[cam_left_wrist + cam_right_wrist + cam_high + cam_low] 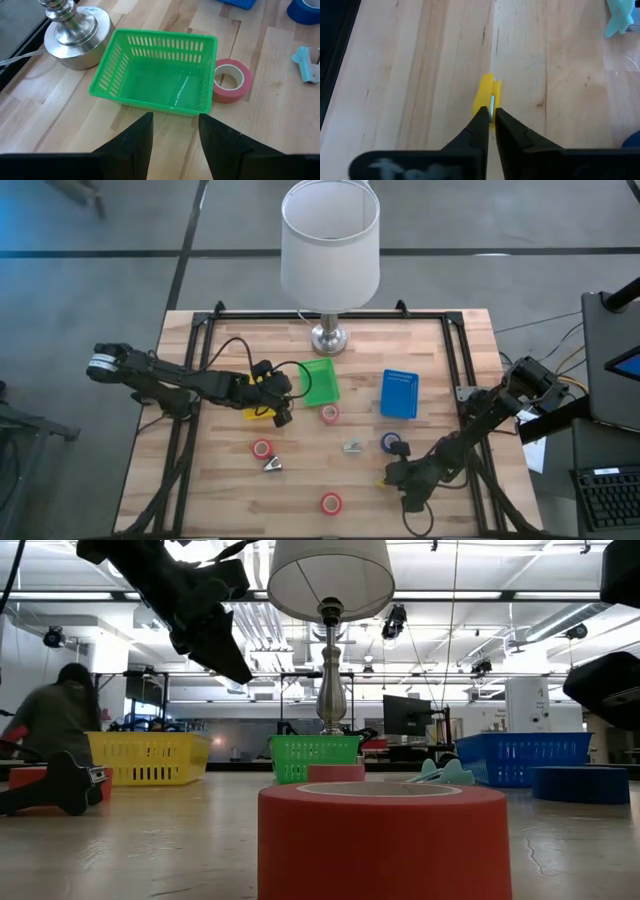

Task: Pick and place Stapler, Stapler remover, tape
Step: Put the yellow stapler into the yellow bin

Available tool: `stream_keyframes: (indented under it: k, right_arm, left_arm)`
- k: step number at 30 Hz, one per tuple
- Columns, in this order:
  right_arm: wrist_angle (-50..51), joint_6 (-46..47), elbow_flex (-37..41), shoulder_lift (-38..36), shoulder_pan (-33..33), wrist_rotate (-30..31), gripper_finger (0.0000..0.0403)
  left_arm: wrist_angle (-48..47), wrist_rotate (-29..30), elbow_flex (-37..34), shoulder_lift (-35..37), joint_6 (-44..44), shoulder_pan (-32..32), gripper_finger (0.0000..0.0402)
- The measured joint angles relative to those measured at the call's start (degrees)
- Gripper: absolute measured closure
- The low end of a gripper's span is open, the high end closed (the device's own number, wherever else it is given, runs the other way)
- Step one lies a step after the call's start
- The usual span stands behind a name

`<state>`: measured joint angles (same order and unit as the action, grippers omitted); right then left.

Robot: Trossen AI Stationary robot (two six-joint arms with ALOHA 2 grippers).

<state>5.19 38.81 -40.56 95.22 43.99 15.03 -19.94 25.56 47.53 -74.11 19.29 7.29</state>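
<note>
My right gripper (490, 117) is low over the table's near right part and is shut beside a small yellow stapler (486, 95), which also shows in the high view (384, 480). My left gripper (175, 132) is open and empty, raised over the yellow tray (256, 414), just short of the green tray (160, 70). Three red tape rolls (330, 414) (262, 448) (331, 503) and a blue one (391, 443) lie flat on the wood. A teal staple remover (352, 446) and a dark, silvery tool (272, 465) lie between them. My right gripper has its two fingertips shut together at the yellow stapler's near end, with the fingers pointing along its length. The stapler reaches out beyond the tips. Whether it is lifted off the wood I cannot tell.
A lamp with a metal foot (329, 338) and white shade stands at the far edge, next to the green tray. A blue tray (400, 394) sits right of centre. A black frame (205, 330) borders the table. A person (60, 720) is in the room beyond.
</note>
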Motion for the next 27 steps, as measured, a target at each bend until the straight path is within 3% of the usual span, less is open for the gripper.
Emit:
stream_keyframes:
  k: [10,13,27]
  right_arm:
    - [0.9,3.5,0.3,-0.5,-0.7,-1.8,0.0384]
    - [1.1,3.8,0.3,-1.4,-1.0,-4.6,0.0366]
    - [-0.5,3.2,0.3,-3.9,-1.8,-4.1,0.0265]
  left_arm:
    - [0.0,0.0,0.0,0.0,0.0,0.0,0.0241]
    - [0.0,0.0,0.0,0.0,0.0,0.0,0.0241]
    - [0.0,0.0,0.0,0.0,0.0,-0.1,0.0241]
